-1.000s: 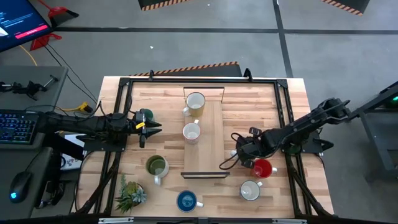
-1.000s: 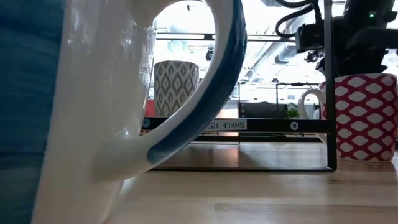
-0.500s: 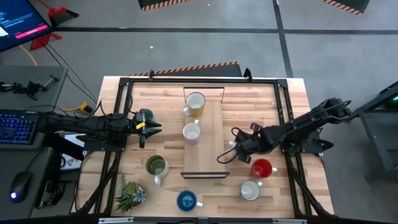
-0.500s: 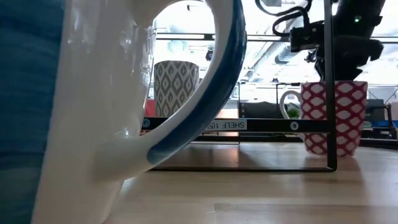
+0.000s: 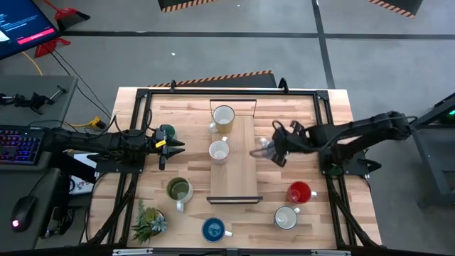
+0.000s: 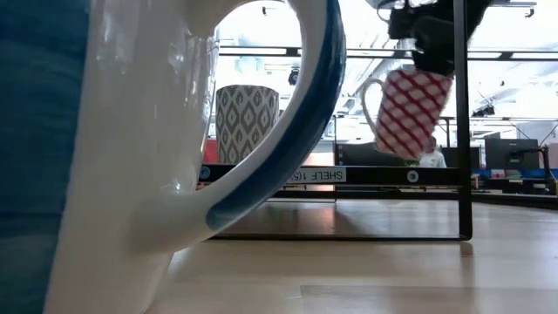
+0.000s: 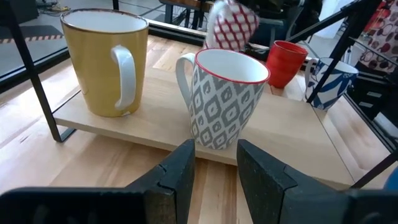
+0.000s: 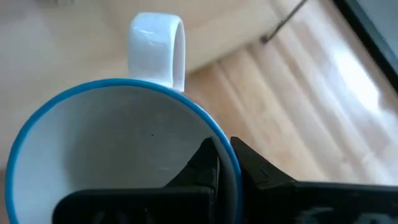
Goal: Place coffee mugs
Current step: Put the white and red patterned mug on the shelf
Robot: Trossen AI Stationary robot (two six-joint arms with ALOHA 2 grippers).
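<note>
My right gripper (image 5: 273, 148) is shut on a red-and-white patterned mug (image 6: 410, 109) with a blue rim, held in the air beside the right edge of the wooden shelf (image 5: 239, 171). A yellow mug (image 7: 106, 59) and a grey patterned mug (image 7: 227, 99) stand on the shelf board. An olive mug (image 5: 178, 190), a blue mug (image 5: 213, 229), a red mug (image 5: 300, 192) and a white mug (image 5: 286, 217) stand on the table. My left gripper (image 7: 214, 177) waits open at the table's left, level with the grey mug, with a teal-green mug (image 5: 166, 132) beside it. My right gripper holds the mug by its blue rim (image 8: 219, 138), roughly a quarter of the way round from the white handle (image 8: 158, 46). One finger (image 8: 208, 165) is inside the mug and one (image 8: 255, 171) outside. The fingers come from above, slanting in from the table's right. The mug hangs below them, tilted and clear of the table.
A small spiky green plant (image 5: 148, 222) stands at the near left. The shelf's black frame bars (image 6: 462, 131) rise beside the hanging mug. A blue-and-white mug (image 6: 131, 157) stands right in front of the low camera. A black frame (image 5: 146, 96) rims the table.
My right gripper has risen and gone toward the table's far edge and the shelf, taking the red-and-white mug with it. The mug stood upright on the table a second ago; now it hangs clear and tilted.
</note>
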